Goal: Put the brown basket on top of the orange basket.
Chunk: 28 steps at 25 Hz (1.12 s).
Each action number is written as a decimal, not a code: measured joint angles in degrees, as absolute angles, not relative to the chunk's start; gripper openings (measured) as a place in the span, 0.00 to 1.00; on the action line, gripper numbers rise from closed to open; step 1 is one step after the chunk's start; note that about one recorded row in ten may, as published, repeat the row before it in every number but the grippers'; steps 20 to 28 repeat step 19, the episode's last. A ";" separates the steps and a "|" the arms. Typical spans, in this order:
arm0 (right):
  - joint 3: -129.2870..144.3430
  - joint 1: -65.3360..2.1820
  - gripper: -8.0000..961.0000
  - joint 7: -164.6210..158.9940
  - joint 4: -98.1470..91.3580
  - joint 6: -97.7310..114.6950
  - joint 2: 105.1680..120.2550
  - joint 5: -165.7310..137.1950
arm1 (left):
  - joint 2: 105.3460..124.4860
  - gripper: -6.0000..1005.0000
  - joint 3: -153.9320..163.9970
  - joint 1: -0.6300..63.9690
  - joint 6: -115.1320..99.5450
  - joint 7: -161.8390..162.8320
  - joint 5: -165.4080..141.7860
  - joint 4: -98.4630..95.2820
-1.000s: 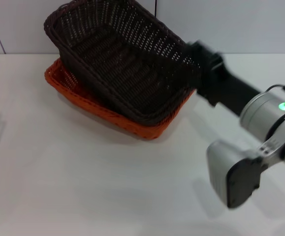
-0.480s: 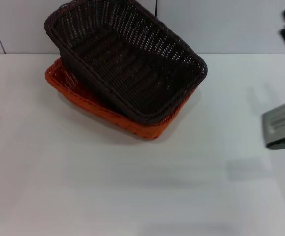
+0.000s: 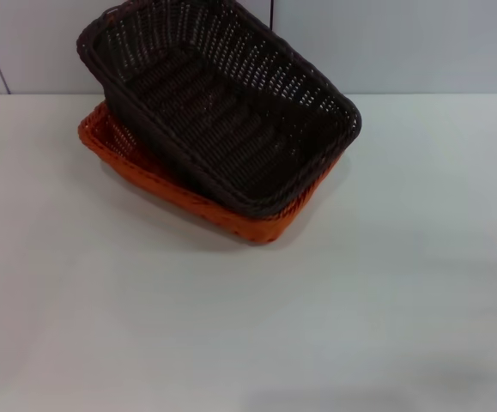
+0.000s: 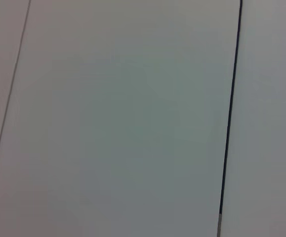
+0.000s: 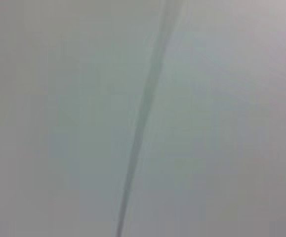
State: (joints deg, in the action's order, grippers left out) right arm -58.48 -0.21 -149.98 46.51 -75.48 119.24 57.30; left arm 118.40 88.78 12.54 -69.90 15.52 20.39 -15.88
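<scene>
Brown basket (image 3: pixel 222 112) atop orange basket (image 3: pixel 257 225), seemingly.

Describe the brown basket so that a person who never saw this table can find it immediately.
On the white table, near the far wall, two woven baskets are stacked. The brown basket is the upper one, sitting tilted and turned inside the orange basket. It is almost black with open-weave sides, while the one beneath is bright orange.

No arm, hand or other part of the robot's body within any view.
</scene>
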 joint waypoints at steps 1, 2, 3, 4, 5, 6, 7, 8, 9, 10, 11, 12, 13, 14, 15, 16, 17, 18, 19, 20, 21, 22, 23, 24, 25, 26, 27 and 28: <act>-59.39 -0.32 0.85 -161.09 40.63 -78.17 119.16 58.15 | 118.41 0.78 88.77 12.47 -69.96 15.64 20.40 -15.88; -59.39 -0.32 0.85 -161.09 40.63 -78.17 119.16 58.15 | 118.42 0.78 88.77 12.40 -70.01 15.76 20.39 -15.86; -59.76 -0.36 0.85 -164.94 38.53 -78.67 119.11 58.84 | 118.43 0.78 88.78 12.34 -70.04 15.82 20.39 -15.83; -60.09 -0.44 0.85 -168.51 36.41 -79.07 119.07 59.60 | 118.43 0.78 88.78 12.34 -70.04 15.82 20.39 -15.83; -60.10 -0.48 0.85 -170.62 34.92 -79.26 119.03 60.17 | 118.47 0.78 88.81 12.19 -70.10 15.83 20.39 -15.81; -60.04 -0.61 0.85 -171.99 32.74 -79.30 119.01 60.83 | 118.52 0.78 88.81 11.99 -70.11 15.84 20.39 -15.84; -59.98 -0.72 0.85 -171.98 31.83 -79.23 119.02 60.94 | 118.54 0.78 88.85 11.87 -70.12 15.84 20.40 -15.88; -59.97 -1.09 0.85 -171.55 30.35 -79.12 119.06 61.07 | 118.55 0.78 89.02 11.79 -70.13 15.85 20.40 -15.93; -59.97 -1.09 0.85 -171.55 30.35 -79.12 119.06 61.07 | 118.55 0.78 89.02 11.79 -70.13 15.85 20.40 -15.93; -60.10 -1.52 0.85 -171.21 29.25 -79.11 119.17 61.46 | 118.54 0.78 89.14 11.86 -70.14 15.86 20.39 -15.85; -60.10 -1.52 0.85 -171.21 29.25 -79.11 119.17 61.46 | 118.54 0.78 89.14 11.86 -70.14 15.86 20.39 -15.85; -60.11 -1.81 0.85 -171.02 28.48 -79.10 119.18 61.73 | 118.52 0.78 89.16 11.96 -70.13 15.72 20.39 -15.74; -60.12 -2.10 0.85 -170.88 27.86 -79.06 119.18 61.83 | 118.50 0.78 89.14 11.99 -70.14 15.61 20.39 -15.74; -60.12 -2.42 0.85 -170.72 27.29 -79.03 119.21 61.85 | 118.49 0.78 89.09 12.04 -70.14 15.46 20.39 -15.74; -60.04 -2.84 0.85 -170.45 26.53 -79.00 119.25 61.86 | 118.48 0.78 88.96 12.12 -70.17 15.24 20.39 -15.73; -60.04 -2.84 0.85 -170.45 26.53 -79.00 119.25 61.86 | 118.48 0.78 88.96 12.12 -70.17 15.24 20.39 -15.73; -59.98 -3.15 0.85 -170.31 26.16 -78.96 119.26 61.87 | 118.48 0.78 88.89 12.15 -70.20 15.22 20.39 -15.73; -59.98 -3.41 0.85 -170.23 25.77 -78.91 119.29 61.87 | 118.48 0.78 88.85 12.17 -70.21 15.21 20.39 -15.71; -60.00 -3.84 0.85 -170.12 25.21 -78.86 119.34 61.88 | 118.47 0.78 88.80 12.19 -70.22 15.18 20.39 -15.69; -60.00 -3.84 0.85 -170.12 25.21 -78.86 119.34 61.88 | 118.47 0.78 88.80 12.19 -70.22 15.18 20.39 -15.69; -60.00 -3.84 0.85 -170.12 25.21 -78.86 119.34 61.88 | 118.47 0.78 88.80 12.19 -70.22 15.18 20.39 -15.69; -60.00 -3.84 0.85 -170.12 25.21 -78.86 119.34 61.88 | 118.47 0.78 88.80 12.19 -70.22 15.18 20.39 -15.69; -60.00 -3.84 0.85 -170.12 25.21 -78.86 119.34 61.88 | 118.47 0.78 88.80 12.19 -70.22 15.18 20.39 -15.69; -60.00 -3.84 0.85 -170.12 25.21 -78.86 119.34 61.88 | 118.47 0.78 88.80 12.19 -70.22 15.18 20.39 -15.69; -60.00 -3.84 0.85 -170.12 25.21 -78.86 119.34 61.88 | 118.47 0.78 88.80 12.19 -70.22 15.18 20.39 -15.69; -60.00 -3.84 0.85 -170.12 25.21 -78.86 119.34 61.88 | 118.47 0.78 88.80 12.19 -70.22 15.18 20.39 -15.69; -60.00 -3.84 0.85 -170.12 25.21 -78.86 119.34 61.88 | 118.47 0.78 88.80 12.19 -70.22 15.18 20.39 -15.69; -60.00 -3.84 0.85 -170.12 25.21 -78.86 119.34 61.88 | 118.47 0.78 88.80 12.19 -70.22 15.18 20.39 -15.69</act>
